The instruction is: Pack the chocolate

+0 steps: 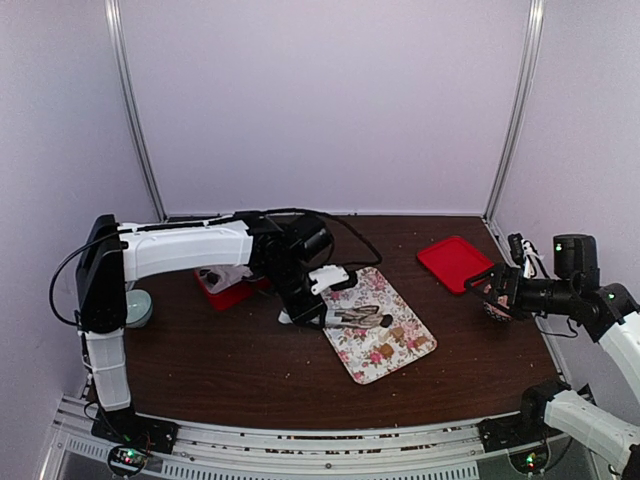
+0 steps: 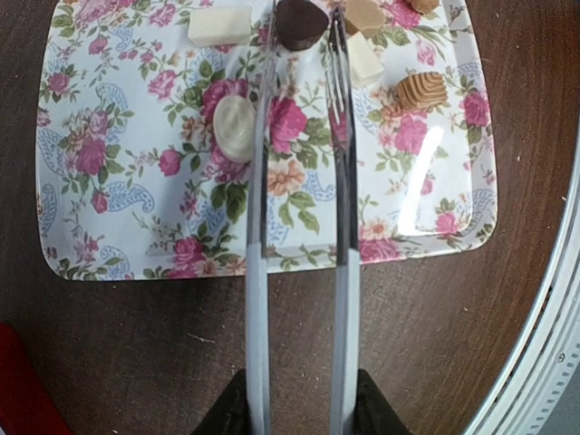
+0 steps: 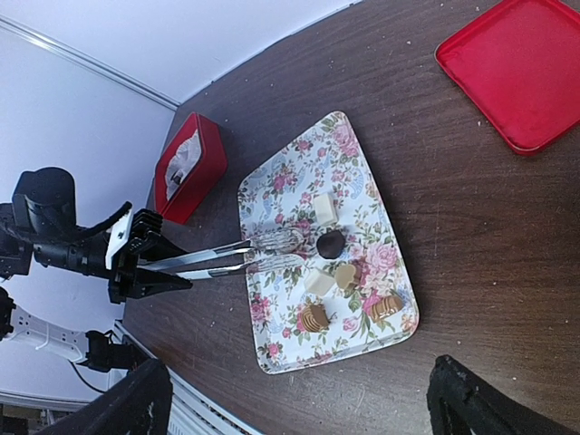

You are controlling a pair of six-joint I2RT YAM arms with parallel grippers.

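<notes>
The left claw (image 2: 299,408) is clenched on the handles of metal tongs (image 2: 258,272). The right claw (image 3: 299,365) hangs released with its jaws wide and holds nothing, off at the right side near the red lid.

Pale lilac walls (image 1: 320,100) with metal corner strips close in the space on three sides. The tabletop (image 1: 250,370) is dark brown wood, flecked with light crumbs.

A floral tray (image 2: 118,181) printed with pink roses lies near the middle of it, turned at an angle. The tong arms reach out over it.

The flat red lid (image 3: 521,72) lies well apart at the far right. A red box (image 3: 190,163) with white paper inside stands just left of the tray, partly hidden by the left arm in the top view.

The chocolates (image 3: 345,275) are all on the tray, loosely scattered: white, tan and brown pieces. One dark chocolate (image 2: 299,23) sits right at the tong tips; I cannot tell whether it is pinched. A round white piece (image 2: 234,127) lies under the left tong arm.
</notes>
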